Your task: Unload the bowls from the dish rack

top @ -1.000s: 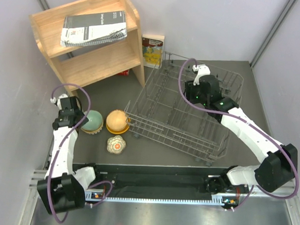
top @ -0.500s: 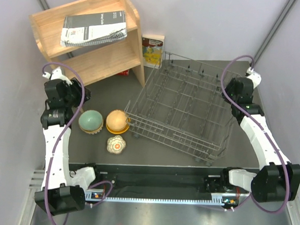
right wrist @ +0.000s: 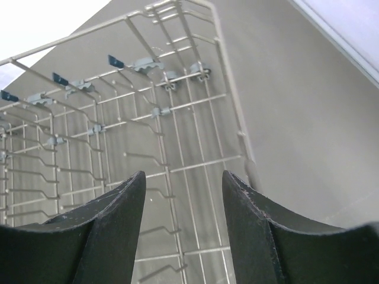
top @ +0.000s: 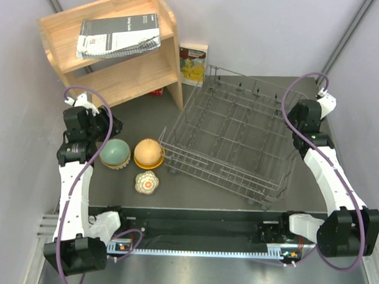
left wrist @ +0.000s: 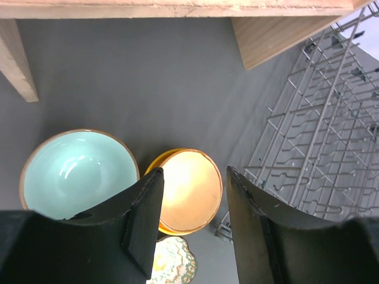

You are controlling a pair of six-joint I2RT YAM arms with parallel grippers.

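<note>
At the far left a wooden shelf (top: 126, 77) is standing on the table (top: 134, 112), and a spiral-bound booklet (top: 118, 35) is lying on its top board. Just near of it, the left hand (top: 111, 125) is hanging above the table with its fingers (left wrist: 145, 219) standing apart and nothing between them.

Below that hand and slightly to its right, the bowls are sitting on the table, outside the dish rack. The teal bowl (top: 114, 153) is resting upright and is farthest left. Just beside it on the right, nearly touching, an orange-yellow bowl (top: 148, 165) is sitting with a peach bowl (top: 147, 150) nested inside it. Near of these two, a scalloped floral bowl (top: 147, 183) is lying close to the orange-yellow one. In the left wrist view the gap between the fingers is framing the peach bowl, while the teal one is showing to the left.

A small book (top: 193, 64) is leaning against the far wall, just right of the shelf. The dish rack (top: 233, 140) is filling the middle and right of the table, turned at an angle, with its near left corner lying just beside the orange-yellow bowl.

At the far right, the right hand (top: 296, 121) is hovering over the rack's far right edge. Its fingers (right wrist: 112, 231) are also standing apart, gripping nothing, with only the rack's wires showing between them.
</note>
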